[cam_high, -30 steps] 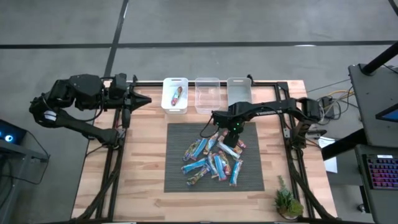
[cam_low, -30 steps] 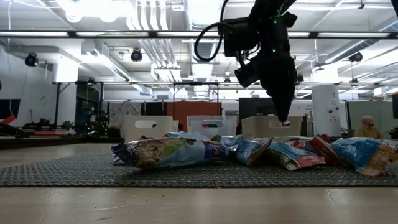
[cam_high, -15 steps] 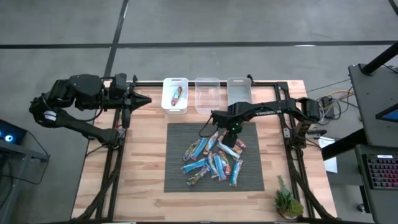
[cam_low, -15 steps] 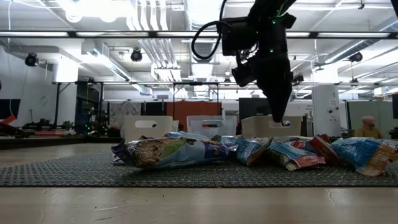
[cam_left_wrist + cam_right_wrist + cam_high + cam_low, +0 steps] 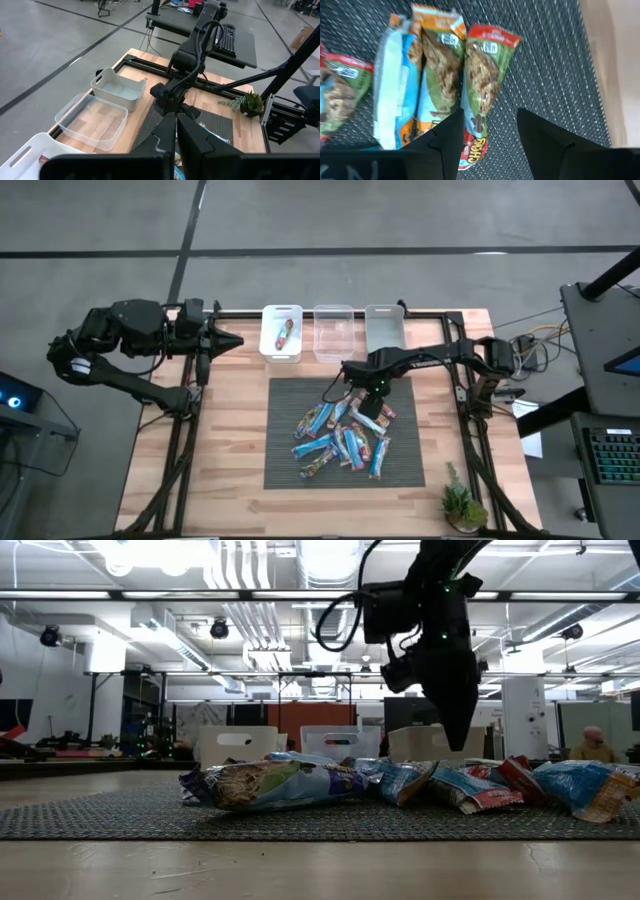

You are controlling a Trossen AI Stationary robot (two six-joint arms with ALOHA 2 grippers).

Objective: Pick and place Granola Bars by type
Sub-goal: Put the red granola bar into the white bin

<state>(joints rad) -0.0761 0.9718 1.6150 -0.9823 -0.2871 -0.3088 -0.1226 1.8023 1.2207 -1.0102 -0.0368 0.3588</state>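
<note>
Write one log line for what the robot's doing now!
right pincer: open, over red-topped bar | left pincer: shut, parked | bin: one bar

Counter (image 5: 230,440): pale wood planks.
Mat (image 5: 285,465): dark, ribbed, at centre.
Bins (image 5: 336,332): three in a row along the far edge.
Plant (image 5: 462,505): small, near right corner.

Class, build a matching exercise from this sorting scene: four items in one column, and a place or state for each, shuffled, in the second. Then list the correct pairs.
Column 1
1. left gripper
2. right gripper
3. leftmost white bin
4. middle clear bin

Column 2
A. holds one bar
B. open above the pile of Granola Bars
C. holds nothing
D. shut, parked at the table's left edge

Pairs: 1-D, 2-B, 3-A, 4-C
</note>
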